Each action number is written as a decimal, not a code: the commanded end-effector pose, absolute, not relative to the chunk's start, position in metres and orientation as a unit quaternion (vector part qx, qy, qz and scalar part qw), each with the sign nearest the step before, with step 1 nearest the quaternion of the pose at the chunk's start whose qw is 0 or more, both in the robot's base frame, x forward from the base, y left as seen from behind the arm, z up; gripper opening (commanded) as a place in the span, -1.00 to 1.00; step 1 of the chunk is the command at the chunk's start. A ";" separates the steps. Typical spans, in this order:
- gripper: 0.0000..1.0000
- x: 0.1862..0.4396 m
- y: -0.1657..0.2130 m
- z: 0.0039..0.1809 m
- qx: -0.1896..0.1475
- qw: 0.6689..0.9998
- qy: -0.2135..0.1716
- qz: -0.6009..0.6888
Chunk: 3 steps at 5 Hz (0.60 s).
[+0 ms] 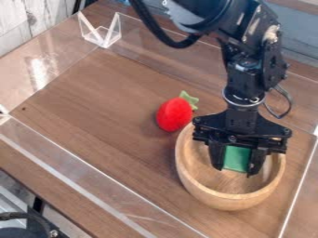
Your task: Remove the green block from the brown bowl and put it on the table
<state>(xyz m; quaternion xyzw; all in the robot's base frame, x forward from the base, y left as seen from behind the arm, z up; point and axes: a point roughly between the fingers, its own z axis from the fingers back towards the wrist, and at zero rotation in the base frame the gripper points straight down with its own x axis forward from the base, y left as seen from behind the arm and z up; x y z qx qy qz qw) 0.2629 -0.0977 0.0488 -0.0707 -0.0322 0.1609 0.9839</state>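
Note:
The brown bowl stands on the table at the front right. My black gripper points straight down into it, shut on the green block. The block is upright between the two fingers and sits within the bowl's rim outline. Whether it touches the bowl's floor is hidden by the fingers. The arm rises up and back from the bowl to the top of the view.
A red strawberry toy with a green top lies just left of the bowl. Clear plastic walls run along the table's edges. A small clear plastic stand sits at the back left corner.

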 end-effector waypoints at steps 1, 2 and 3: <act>-1.00 0.273 -0.091 0.075 -0.064 0.987 -0.063 0.137; -1.00 0.273 -0.081 0.095 -0.045 0.990 -0.079 0.112; -1.00 0.281 -0.048 0.133 -0.022 0.987 -0.103 0.119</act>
